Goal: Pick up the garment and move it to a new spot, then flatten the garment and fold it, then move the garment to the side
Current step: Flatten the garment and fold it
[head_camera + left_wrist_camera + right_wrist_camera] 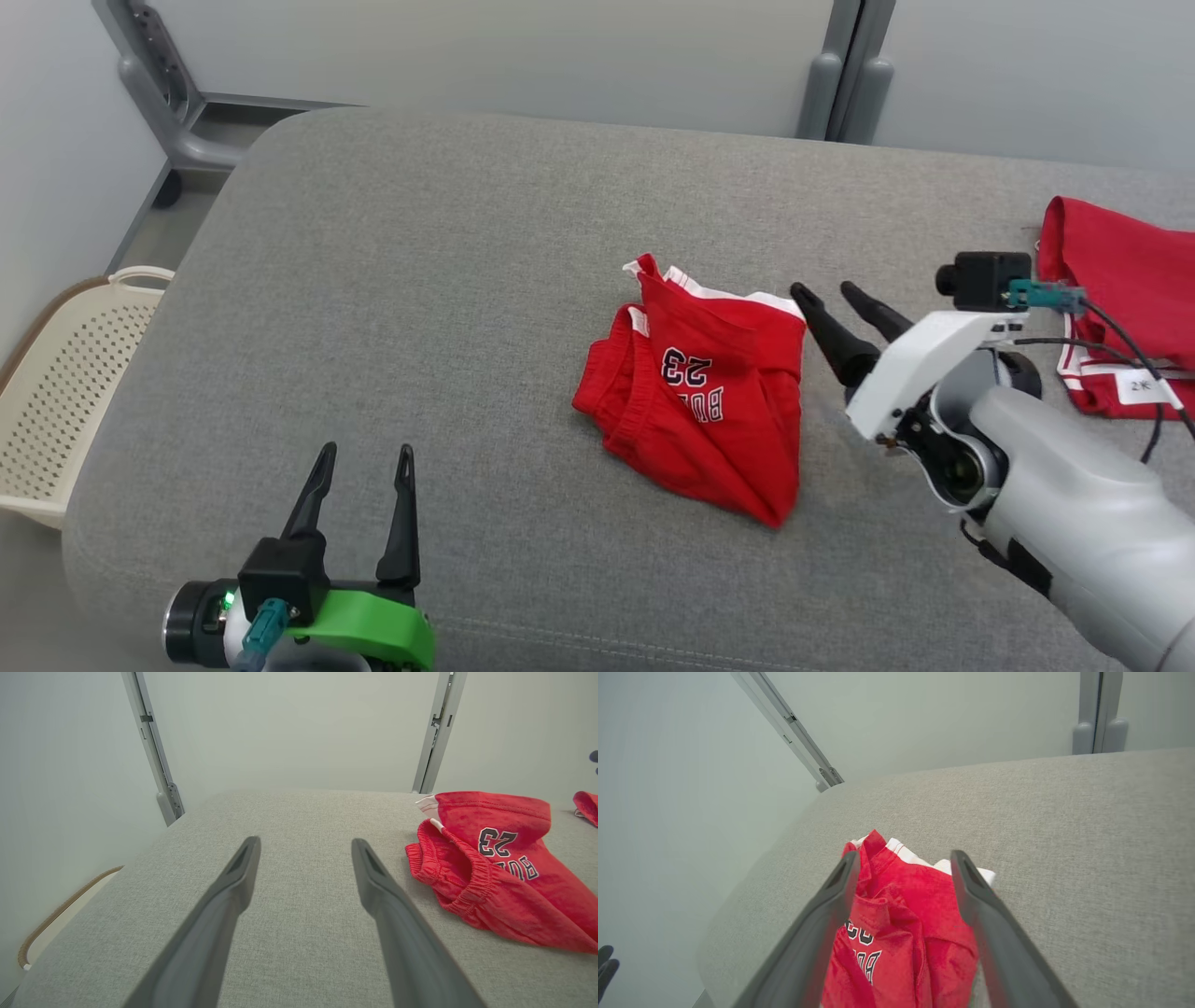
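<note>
Lying crumpled near the middle of the grey padded surface (420, 280), the red garment (700, 392) shows a 23 upside down. The right hand (823, 289) hangs just beside its right edge, fingers spread, empty; the left hand (366, 450), wide open, holds nothing, well apart

I count two red garments: the garment with the number 23 (695, 401) and a second garment (1120, 271). One pale perforated basket (56, 401). One grey cushion (420, 280). Two grippers of mine, left gripper (366, 450) and right gripper (823, 289), with two dark fingers on each, four altogether.
</note>
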Available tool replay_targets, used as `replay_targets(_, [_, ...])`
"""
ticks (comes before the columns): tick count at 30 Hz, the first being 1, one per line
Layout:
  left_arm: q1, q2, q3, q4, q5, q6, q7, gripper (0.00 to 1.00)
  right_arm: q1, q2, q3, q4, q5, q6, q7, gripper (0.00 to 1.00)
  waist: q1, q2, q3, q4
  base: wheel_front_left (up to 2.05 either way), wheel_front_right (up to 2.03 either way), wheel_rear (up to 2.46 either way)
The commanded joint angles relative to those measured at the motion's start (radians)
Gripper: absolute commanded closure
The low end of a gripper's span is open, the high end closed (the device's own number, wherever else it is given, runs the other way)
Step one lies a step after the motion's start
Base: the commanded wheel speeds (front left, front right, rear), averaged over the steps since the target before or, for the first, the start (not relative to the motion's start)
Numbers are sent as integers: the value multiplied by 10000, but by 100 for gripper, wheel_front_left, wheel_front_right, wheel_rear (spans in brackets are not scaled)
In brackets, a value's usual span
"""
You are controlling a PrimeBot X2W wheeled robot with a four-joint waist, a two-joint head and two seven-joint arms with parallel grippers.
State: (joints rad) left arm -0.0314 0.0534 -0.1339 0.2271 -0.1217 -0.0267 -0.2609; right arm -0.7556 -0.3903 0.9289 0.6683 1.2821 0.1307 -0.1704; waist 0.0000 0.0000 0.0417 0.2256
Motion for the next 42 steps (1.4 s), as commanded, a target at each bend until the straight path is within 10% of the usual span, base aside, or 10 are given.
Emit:
replay_targets(1, [103,60,60,-79,71,-39,-33,0,202,-309,94,-98,-335,-1,-349,0,0,0,-83,-113,0,0,0])
replay_targets(14, [125,35,182,-252,209,-90,-33,0,541,-311,1,1007,-2170,-1,-950,0,0,0,3,-187,0,0,0])
replay_targets(15, [94,33,171,-258,224,-102,-33,0,469,-215,53,1221,-2388,-1,-954,12,0,0,32,-166,0,0,0])
replay_targets(16, [66,30,158,-268,241,-99,-33,0,336,-111,63,1379,-2595,-1,-958,53,0,0,66,-147,0,0,0])
replay_targets(18, [8,25,124,-292,260,-117,-33,0,199,82,21,1714,-2929,-1,-961,100,0,0,138,-94,0,0,0])
replay_targets(42, [-419,-21,-56,-230,105,-41,-33,0,-714,1044,1817,3854,-3746,-4,-722,100,0,0,871,711,0,0,0])
